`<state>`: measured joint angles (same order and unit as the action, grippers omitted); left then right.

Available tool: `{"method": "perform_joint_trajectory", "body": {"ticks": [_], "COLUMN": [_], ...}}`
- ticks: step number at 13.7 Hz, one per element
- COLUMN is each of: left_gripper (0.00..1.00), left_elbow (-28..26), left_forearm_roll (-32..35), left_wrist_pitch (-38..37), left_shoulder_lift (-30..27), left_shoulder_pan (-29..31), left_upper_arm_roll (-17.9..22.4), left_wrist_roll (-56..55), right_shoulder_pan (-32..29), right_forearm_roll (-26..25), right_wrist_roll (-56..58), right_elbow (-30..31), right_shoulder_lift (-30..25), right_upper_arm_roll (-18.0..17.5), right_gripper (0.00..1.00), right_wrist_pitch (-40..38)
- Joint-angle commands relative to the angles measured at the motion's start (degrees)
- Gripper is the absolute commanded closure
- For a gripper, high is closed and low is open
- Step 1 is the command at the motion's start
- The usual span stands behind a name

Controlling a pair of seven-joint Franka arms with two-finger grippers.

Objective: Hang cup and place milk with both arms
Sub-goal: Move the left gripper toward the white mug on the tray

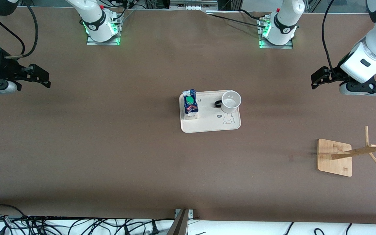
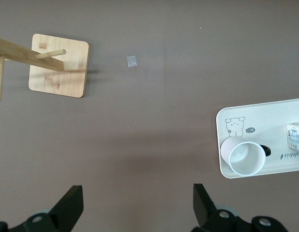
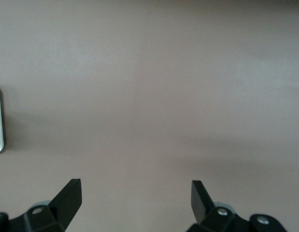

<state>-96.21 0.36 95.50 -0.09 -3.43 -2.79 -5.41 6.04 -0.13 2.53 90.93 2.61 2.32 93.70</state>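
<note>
I am at the start: nothing is picked up yet. The cup (image 1: 231, 101) and the milk (image 1: 190, 105) stand on the tray (image 1: 207, 125) mid-table. My left gripper (image 2: 138, 205) and right gripper (image 3: 136, 203) hang empty, fingers spread, over the table's ends. Next, the left must reach the cup's handle, bound for the wooden rack (image 1: 336, 156).

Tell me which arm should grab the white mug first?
The left arm, probably. The small white mug stands at the cream tray's end toward that arm, and the wooden peg rack is there too. The left pincer is open and empty.
</note>
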Motion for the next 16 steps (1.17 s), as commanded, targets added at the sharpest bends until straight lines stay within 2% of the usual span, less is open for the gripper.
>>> {"method": "perform_joint_trajectory", "body": {"ticks": [1,11,16], "left_gripper": [0.0,0.0,0.0], "left_elbow": [2.4,3.7,3.7], "left_forearm_roll": [0.2,-0.6,-0.7], "left_wrist_pitch": [-1.6,-5.0,-6.2], "left_shoulder_lift": [1.2,2.3,2.8], "left_shoulder_pan": [-0.1,-0.2,-0.5], "left_upper_arm_roll": [-0.2,-0.2,-2.1], "left_wrist_roll": [-0.5,0.1,0.1], "right_shoulder_pan": [-0.3,-0.3,-0.3], "right_forearm_roll": [-0.1,-0.1,-0.1], "right_wrist_roll": [0.0,0.0,0.0], "right_elbow": [-1.5,-1.5,-1.5], "right_shoulder_lift": [0.6,0.6,0.6], "right_upper_arm_roll": [-0.4,-0.5,-0.5], "right_gripper": [0.0,0.0,0.0], "right_wrist_pitch": [-1.0,-1.1,-1.1]}}
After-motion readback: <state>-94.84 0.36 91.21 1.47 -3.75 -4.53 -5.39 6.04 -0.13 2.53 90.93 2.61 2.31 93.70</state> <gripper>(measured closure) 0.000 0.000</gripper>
